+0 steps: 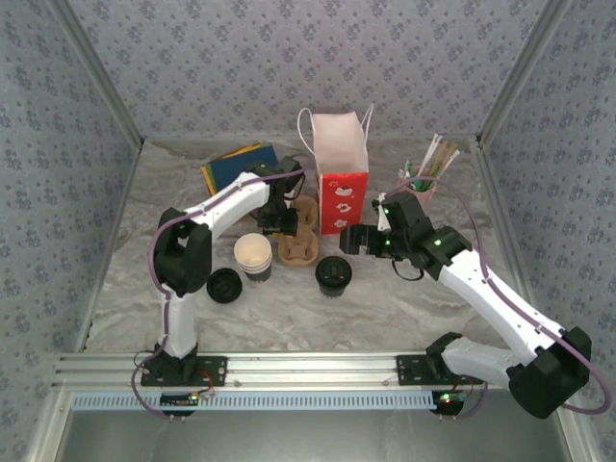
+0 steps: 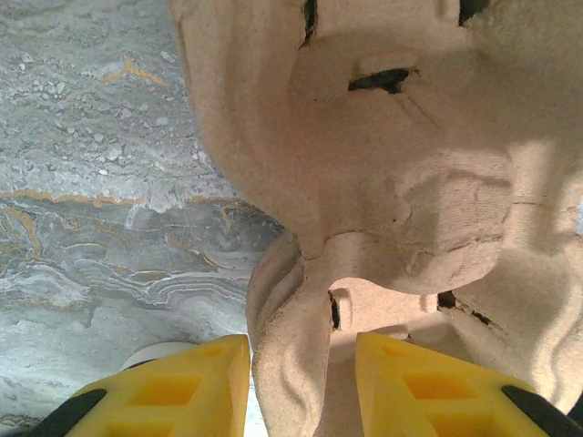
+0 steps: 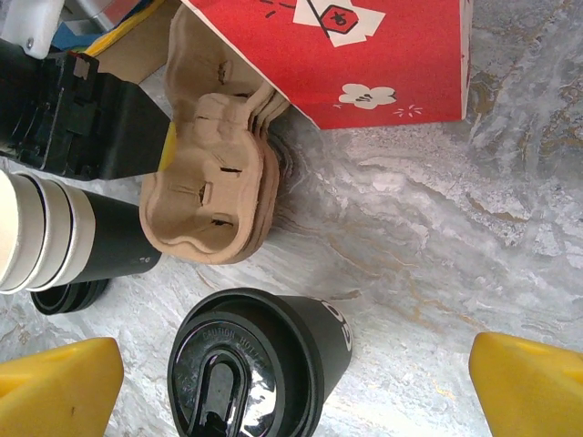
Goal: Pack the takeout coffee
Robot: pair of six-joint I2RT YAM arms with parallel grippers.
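From above, the takeout coffee, a small dark-walled paper cup with a round black plastic lid, stands upright about mid-worktop, in front of the red and white paper bag. To its left sits the brown moulded-pulp cup carrier, with the left gripper at its left edge. A stack of lidless paper cups and a pile of loose black lids lie nearer the worktop's left edge. The right gripper hangs just right of the coffee, near the bag's foot. A pink cup of stir sticks stands toward the far right corner.

At the left wrist, the left gripper has its yellow fingers part open on either side of the cup carrier rim, above the grey marble worktop.

At the right wrist, the right gripper is spread wide, its yellow fingertips far apart and holding nothing. The takeout coffee sits between them, closer to the left-hand one. Beyond it are the cup carrier, the paper bag, the stack of lidless paper cups and the loose black lids.
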